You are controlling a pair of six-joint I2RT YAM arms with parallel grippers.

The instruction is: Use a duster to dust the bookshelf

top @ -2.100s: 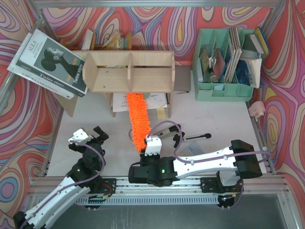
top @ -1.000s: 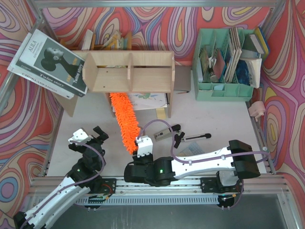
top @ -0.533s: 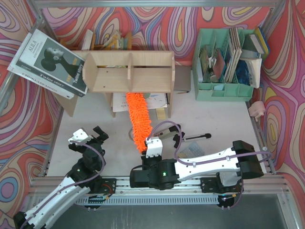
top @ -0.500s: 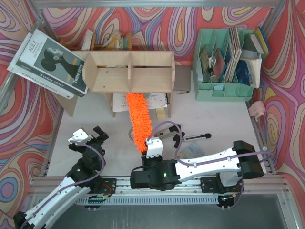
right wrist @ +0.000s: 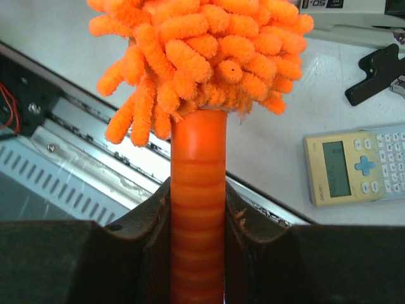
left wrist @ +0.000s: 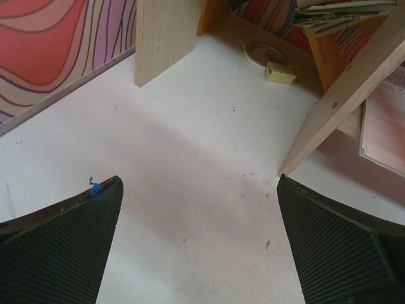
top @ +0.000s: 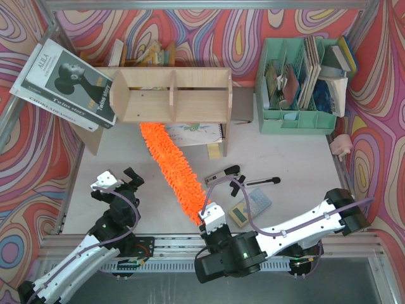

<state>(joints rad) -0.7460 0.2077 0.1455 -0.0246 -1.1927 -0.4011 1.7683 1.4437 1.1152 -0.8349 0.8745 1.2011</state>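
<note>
Grip looks sound: the right gripper (right wrist: 197,209) is clenched on the ribbed orange handle of the duster (top: 174,171), right where the fluffy head begins. From there the head runs diagonally up and to the left across the table (top: 297,158). Its tip reaches the front lower edge of the bookshelf (top: 171,95), under the left of its 2 bays. Whether the fibres press on the wood there cannot be told from above.

The left gripper (left wrist: 196,247) hangs released, with nothing between its 2 pads, low over bare table near the shelf's left side panel.

The step in hand appears to be a sideways sweep along the lower front of the shelf. To do it well:

- Let the soft fibres do the contact and hold the stiff core off the wood, so the light shelf is not pushed back.
- Swing from the wrist in a shallow arc so the tip follows the edge instead of sliding out from under it.
- Take care near the papers (top: 197,132) lying under the right bay, because the fluff could catch a loose sheet and drag it.
- Watch the calculator (right wrist: 354,168), which lies just beside the gripper and could be knocked by a wide swing.
</note>
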